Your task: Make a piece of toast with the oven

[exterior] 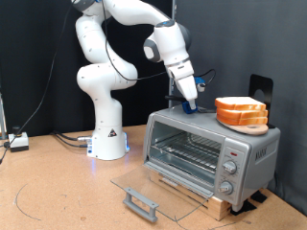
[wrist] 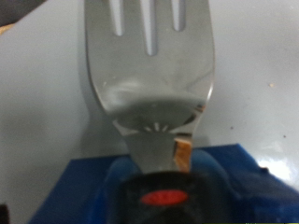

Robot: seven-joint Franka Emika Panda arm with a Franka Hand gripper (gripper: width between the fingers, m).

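Observation:
The silver oven [exterior: 251, 146] stands at the exterior view's right with its glass door [exterior: 158, 184] dropped open and the rack inside bare. On its roof, bread slices, the toast [exterior: 240, 105], lie stacked on a light tan plate [exterior: 242, 124]. My gripper [exterior: 190, 103] hangs tilted just above the roof's left part, left of the plate, with a blue piece [exterior: 189, 108] at its tips. In the wrist view a metal fork [wrist: 149, 65] fills the picture, its tines pointing away over the grey roof and its black handle [wrist: 93, 191] close to the camera. My fingers themselves do not show there.
The oven rests on a wooden slat base [exterior: 197, 195]. The door's grey bar handle [exterior: 141, 203] juts out over the brown table in front. The arm's white base [exterior: 107, 139] stands left of the oven, with cables [exterior: 38, 141] trailing further left. A black stand [exterior: 260, 91] rises behind the plate.

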